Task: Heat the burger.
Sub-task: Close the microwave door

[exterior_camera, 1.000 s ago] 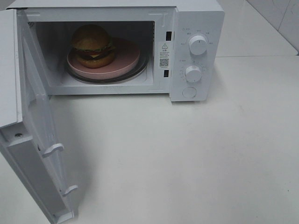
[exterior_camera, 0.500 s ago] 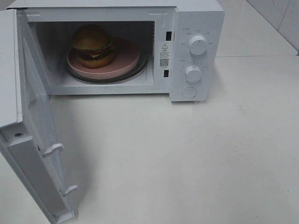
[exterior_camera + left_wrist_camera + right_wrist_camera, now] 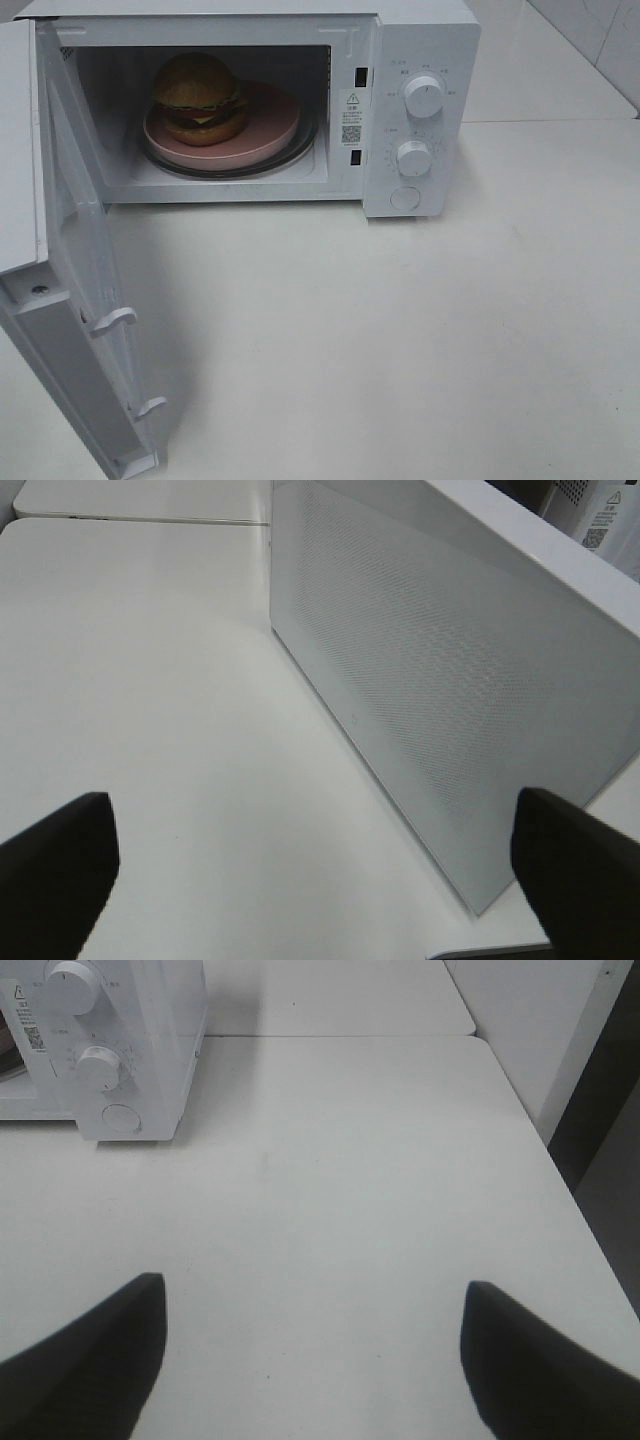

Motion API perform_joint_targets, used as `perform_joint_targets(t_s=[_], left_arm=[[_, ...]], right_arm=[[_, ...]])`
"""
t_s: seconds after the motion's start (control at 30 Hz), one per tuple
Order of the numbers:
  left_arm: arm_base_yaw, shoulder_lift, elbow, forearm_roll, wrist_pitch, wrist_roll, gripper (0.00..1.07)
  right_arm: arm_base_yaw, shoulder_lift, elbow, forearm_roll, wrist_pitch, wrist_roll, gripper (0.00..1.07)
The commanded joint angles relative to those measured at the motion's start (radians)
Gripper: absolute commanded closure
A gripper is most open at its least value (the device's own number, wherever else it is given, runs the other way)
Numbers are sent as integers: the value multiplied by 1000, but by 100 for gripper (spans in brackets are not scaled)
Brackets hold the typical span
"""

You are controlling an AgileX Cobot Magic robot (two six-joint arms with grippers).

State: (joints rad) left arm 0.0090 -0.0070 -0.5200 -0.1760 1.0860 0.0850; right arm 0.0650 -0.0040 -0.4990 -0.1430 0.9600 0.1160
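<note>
One burger [image 3: 197,95] on one plate [image 3: 275,135] in one microwave [image 3: 430,40]; left pincer [image 3: 312,815], right pincer [image 3: 312,1290] apart

Can't read the tiny print round the 2 knobs [image 3: 424,97] or on the sticker [image 3: 350,117]. Lose the microwave door [image 3: 80,260] past the high view's edge at 8 o'clock, and the plate [image 3: 275,128] at its 10 o'clock behind the burger [image 3: 197,95]. Catch only 2 dark tips each of left gripper [image 3: 320,880] and right gripper [image 3: 315,1355].

The counter [image 3: 420,340] is smooth, matt white. The microwave [image 3: 425,40] has a smooth white shell, and its door [image 3: 450,700] carries a fine dotted texture. The burger [image 3: 195,82] bun looks glossy, the pink plate [image 3: 277,128] smooth and matt.
</note>
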Motion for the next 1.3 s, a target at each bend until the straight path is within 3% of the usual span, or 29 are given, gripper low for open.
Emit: perform_joint_targets(t_s=[0.03,0.37,0.7,0.77,0.87,0.93,0.97,1.03,1.07,1.13,1.17,1.2,1.23,1.3], left_arm=[[-4,-15,3,-5,-13,-1,7],[-4,-7,3,-59,-20,-1,7],[-4,46,-43,11,-112,0,14],[-4,86,-42,63,-166,-1,26],[-4,99,-42,74,-173,-1,30],[-4,164,-42,102,-204,-1,48],[-4,164,-42,102,-204,-1,48],[-4,219,-42,116,-238,-1,62],[-4,219,-42,116,-238,-1,62],[-4,282,-41,120,-291,-1,80],[-4,282,-41,120,-291,-1,80],[-4,329,-34,120,-341,-1,93],[-4,329,-34,120,-341,-1,93],[-4,391,-7,120,-435,1,107]], right_arm=[[-4,-25,2,-5,2,12,31],[-4,-25,2,-5,2,12,32],[-4,-25,2,-5,2,12,32],[-4,-25,2,-5,2,12,32],[-4,-25,2,-5,2,12,32],[-4,-25,2,-5,2,12,32],[-4,-25,2,-5,2,12,32],[-4,-25,2,-5,2,12,32],[-4,-25,2,-5,2,12,32],[-4,-25,2,-5,2,12,32],[-4,-25,2,-5,2,12,32],[-4,-25,2,-5,2,12,32],[-4,-25,2,-5,2,12,32],[-4,-25,2,-5,2,12,32]])
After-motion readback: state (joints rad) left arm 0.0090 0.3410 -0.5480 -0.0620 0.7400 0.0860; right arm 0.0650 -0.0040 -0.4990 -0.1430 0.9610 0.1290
